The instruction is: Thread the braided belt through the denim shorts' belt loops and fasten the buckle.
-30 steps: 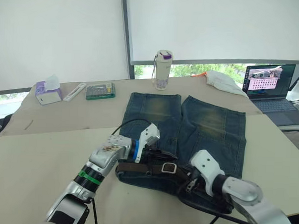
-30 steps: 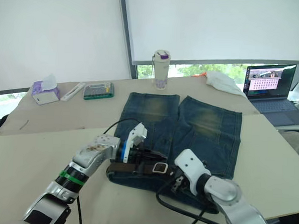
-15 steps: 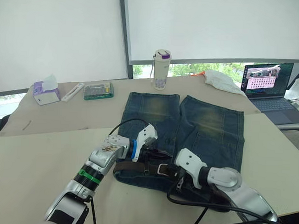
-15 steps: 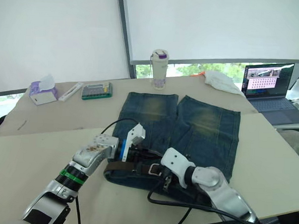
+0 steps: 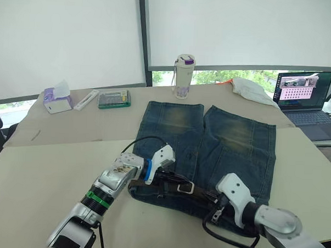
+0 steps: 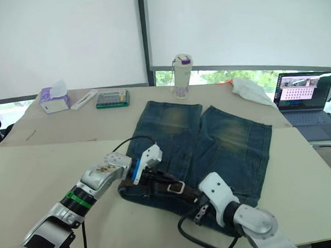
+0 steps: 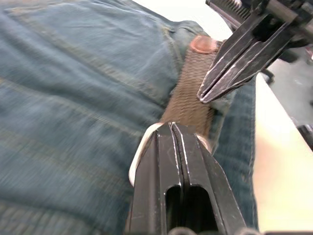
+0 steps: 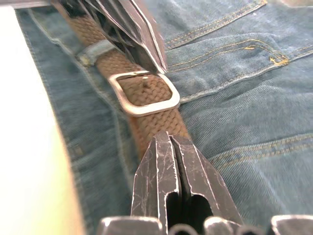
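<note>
Here, label by label, is what you face at the table point(image 5: 37, 168).

Denim shorts: the denim shorts point(image 5: 231, 135) lie flat with the legs pointing away from you and the waistband at the near edge, which puts the belt line within reach of both arms.

Braided belt: the braided belt point(image 8: 146, 93) runs along that waistband, already under at least one of the belt loops point(image 8: 95, 51); its leather tip point(image 7: 203, 44) lies further along the band, by your right pincer.

Buckle: the buckle point(image 5: 186, 187) sits near the middle of the waistband, between your two pincers, with the strap passing through its frame. You cannot tell from here whether the prong is seated, so treat the fastening as unfinished.

Left pincer: your left pincer point(image 5: 171, 178) has its fingers pressed together, tips down on the strap beside the buckle, likely pinning the belt so it does not slide; whether anything is pinched between them is not clear.

Right pincer: your right pincer point(image 7: 230, 66) is also closed, fingers flat against each other, poised over the strap just past the buckle on your right.

Left arm: it reaches forward from low on your left, wrist turned in toward the waistband.

Right arm: it comes in from the near right, elbow low at the table edge, pincer aimed back toward the buckle.
</note>
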